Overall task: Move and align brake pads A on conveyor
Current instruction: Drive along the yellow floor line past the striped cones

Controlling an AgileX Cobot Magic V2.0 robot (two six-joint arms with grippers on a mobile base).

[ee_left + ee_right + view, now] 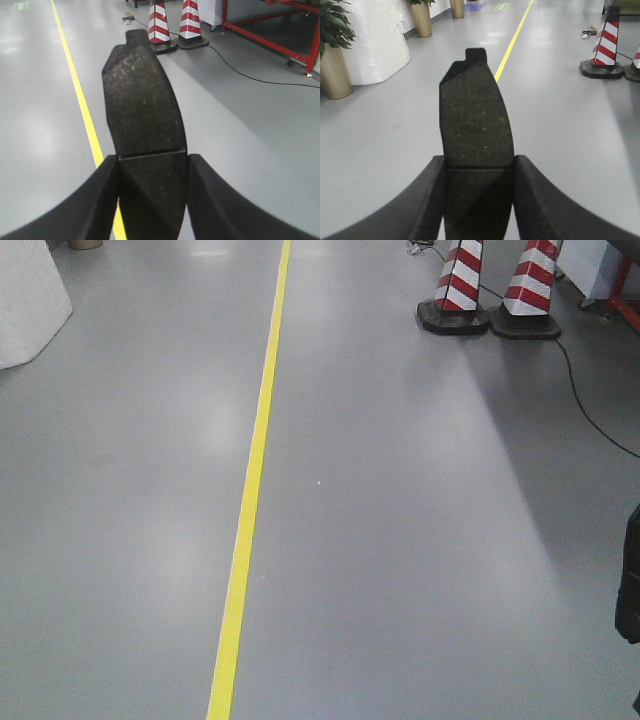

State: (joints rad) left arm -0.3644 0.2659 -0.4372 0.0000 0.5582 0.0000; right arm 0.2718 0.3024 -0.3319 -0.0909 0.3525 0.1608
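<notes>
- Brake pad A (142, 100), left wrist view: the left gripper (152, 162) pinches it by its near end, a finger pressed to each long edge about at the cross groove. It hangs over the grey floor (250, 130). Its long axis runs straight away from the camera, with the notched tab end farthest, towards the traffic cones (159, 25).
- Right wrist view: a second brake pad A (476, 115) sits clamped the same way in the right gripper (479, 162). Its tab end points ahead, roughly along the yellow floor line (512, 40).
- Front view: only floor, line and cones. I see no conveyor and no pads.
- By my reckoning two pads are picked up. Setting them on the conveyor and aligning them is all left to do.
</notes>
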